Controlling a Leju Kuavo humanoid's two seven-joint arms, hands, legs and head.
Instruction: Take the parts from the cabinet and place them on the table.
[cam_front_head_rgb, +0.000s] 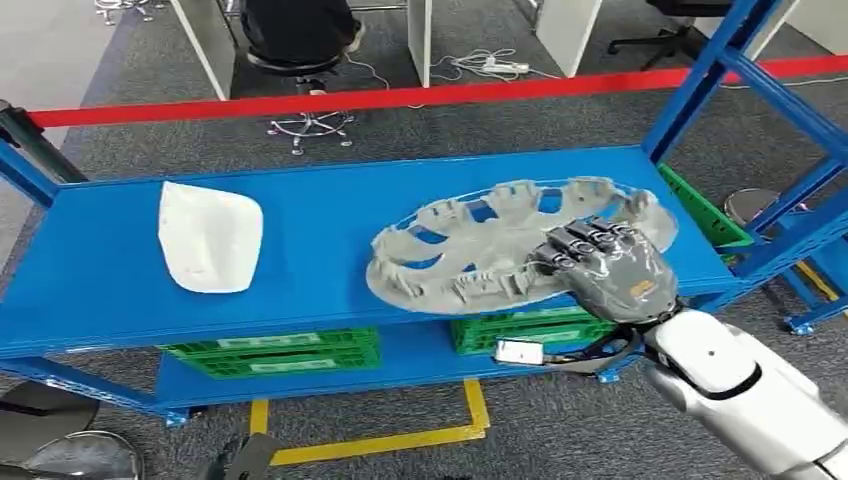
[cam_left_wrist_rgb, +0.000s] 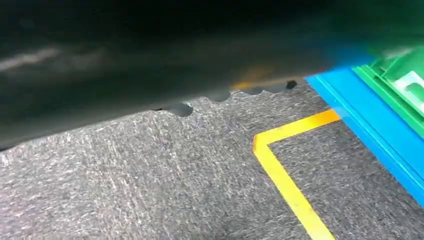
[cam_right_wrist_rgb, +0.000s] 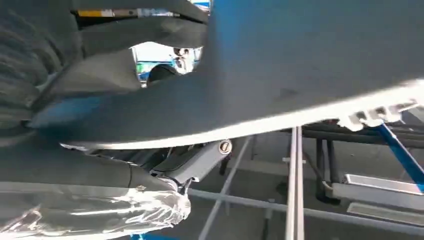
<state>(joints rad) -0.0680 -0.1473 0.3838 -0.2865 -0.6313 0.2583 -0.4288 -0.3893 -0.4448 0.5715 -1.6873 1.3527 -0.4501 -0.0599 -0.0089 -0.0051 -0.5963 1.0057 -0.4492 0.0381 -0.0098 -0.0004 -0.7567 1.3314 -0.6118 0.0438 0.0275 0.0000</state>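
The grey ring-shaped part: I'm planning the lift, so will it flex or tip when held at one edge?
The grey ring-shaped part looks like thin moulded plastic with open ribs, so probably light and slightly flexible. Gripped only at its near rim by the right hand, its far side may sag or tilt.

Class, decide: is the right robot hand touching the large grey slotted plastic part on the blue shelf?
Touching. The head view shows the right robot hand with its fingers laid over the near rim of the large grey slotted plastic part.

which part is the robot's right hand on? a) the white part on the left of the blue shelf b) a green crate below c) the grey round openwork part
c: the right hand grips the near right rim of the grey round openwork part on the blue shelf, while the white part lies apart to the left.
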